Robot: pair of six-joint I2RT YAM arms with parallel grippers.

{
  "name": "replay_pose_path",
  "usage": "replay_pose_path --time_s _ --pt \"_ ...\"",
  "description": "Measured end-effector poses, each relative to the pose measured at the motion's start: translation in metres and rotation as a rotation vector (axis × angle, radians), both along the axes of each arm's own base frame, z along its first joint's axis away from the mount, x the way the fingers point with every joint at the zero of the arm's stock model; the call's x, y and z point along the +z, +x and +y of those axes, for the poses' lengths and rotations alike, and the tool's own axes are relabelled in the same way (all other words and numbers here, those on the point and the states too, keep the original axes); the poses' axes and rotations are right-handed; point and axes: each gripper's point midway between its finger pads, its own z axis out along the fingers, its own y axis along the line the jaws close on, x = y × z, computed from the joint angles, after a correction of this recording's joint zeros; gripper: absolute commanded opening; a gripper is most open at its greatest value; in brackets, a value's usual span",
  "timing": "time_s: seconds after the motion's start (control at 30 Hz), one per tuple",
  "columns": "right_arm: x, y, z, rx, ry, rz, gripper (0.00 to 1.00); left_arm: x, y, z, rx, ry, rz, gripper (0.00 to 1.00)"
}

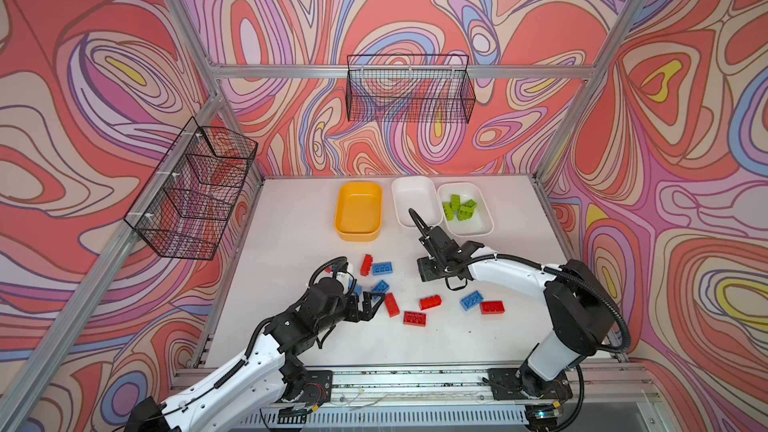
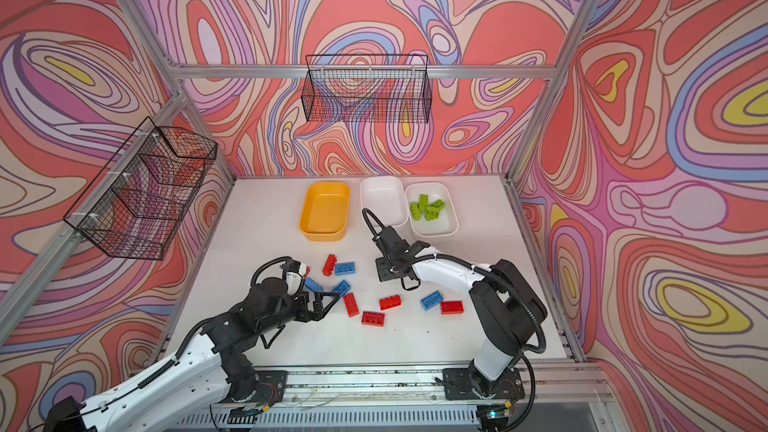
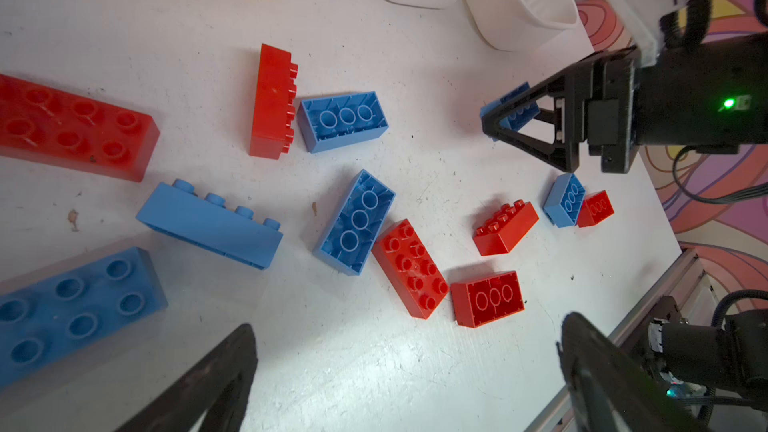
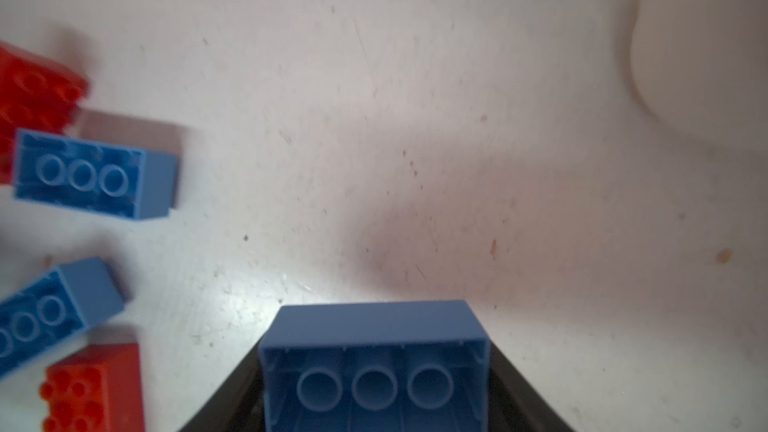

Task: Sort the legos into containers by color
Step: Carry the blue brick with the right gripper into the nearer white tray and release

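Nearest the base, the left hand (image 3: 409,326) hovers with fingers spread wide over loose red studded plastic bricks (image 1: 414,318) and blue ones (image 1: 471,300). Several lie hollow side up on the scuffed white desk (image 1: 415,351).

Further out, the right hand (image 4: 374,392) pinches a blue rectangular plastic brick (image 4: 374,326) by its smooth outer walls, hollow underside toward the wrist camera.

Judged step: carry it to an empty tub. Glossy hard plastic may slip or bounce, so clear the rim and release low.

Far edge:
- empty yellow-orange rounded plastic tub (image 1: 357,235)
- empty white tub (image 1: 415,184)
- white tub (image 1: 482,226) holding lime green bricks (image 1: 459,207)
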Motion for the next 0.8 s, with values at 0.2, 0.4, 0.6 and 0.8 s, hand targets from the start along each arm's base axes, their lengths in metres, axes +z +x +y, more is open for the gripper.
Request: replay_pose_path --time_s 0.2,0.4,0.6,0.8 --pt "0.052 0.079 0.01 -0.087 0.082 -0.13 0.57 0.018 0.02 -0.014 -0.027 0.048 -0.035 1.0" --pt "0.051 0.17 0.018 -0.153 0.109 -0.183 0.57 0.029 0.04 -0.029 -0.043 0.061 -0.069 1.0" --pt "0.025 0.234 0.016 -0.187 0.105 -0.197 0.57 0.019 0.051 -0.039 -0.04 0.043 -0.037 1.0" --pt "0.0 0.269 0.013 -0.198 0.091 -0.202 0.58 0.022 0.059 -0.046 -0.04 0.039 -0.028 1.0"
